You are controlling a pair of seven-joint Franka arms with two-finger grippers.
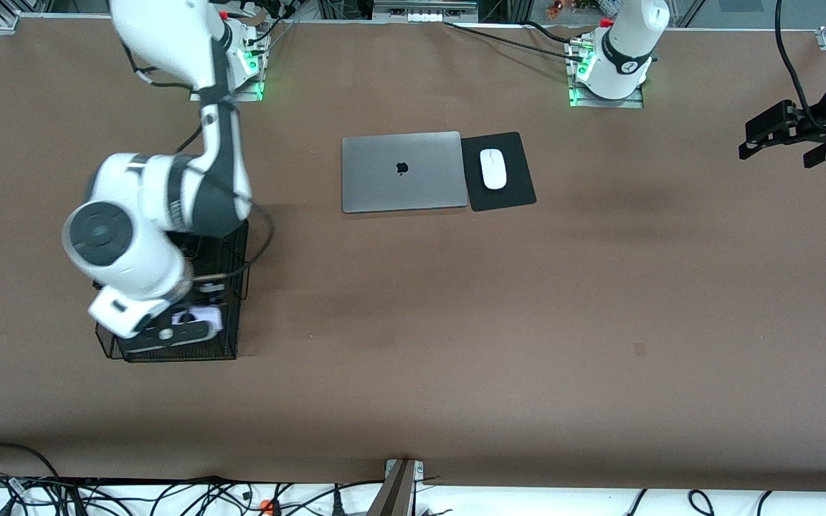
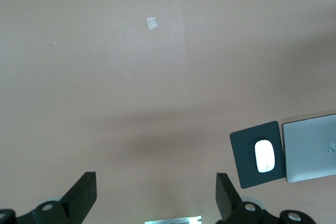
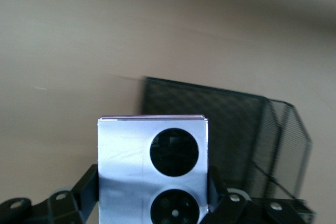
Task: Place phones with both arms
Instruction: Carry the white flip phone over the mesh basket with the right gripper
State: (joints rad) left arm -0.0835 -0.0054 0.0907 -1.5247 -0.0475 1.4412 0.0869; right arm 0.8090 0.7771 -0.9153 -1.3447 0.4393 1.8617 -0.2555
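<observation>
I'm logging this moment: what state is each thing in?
Right gripper: shut on the lilac-white flip phone, over the mesh basket.
Left gripper: open, empty, waiting over the table's left-arm end.
Laptop: closed, flat.
Mouse: resting on its pad.

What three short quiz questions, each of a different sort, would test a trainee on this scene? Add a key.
1. True or false: the right gripper is shut on the lilac phone.
2. The mouse lies on: A) the laptop; B) the pad; C) the bare table.
3. Fill in: the right gripper is over the black mesh ____.

Key: 1 true; 2 B; 3 basket. The left gripper, open, waits at its own end of the table.
</observation>
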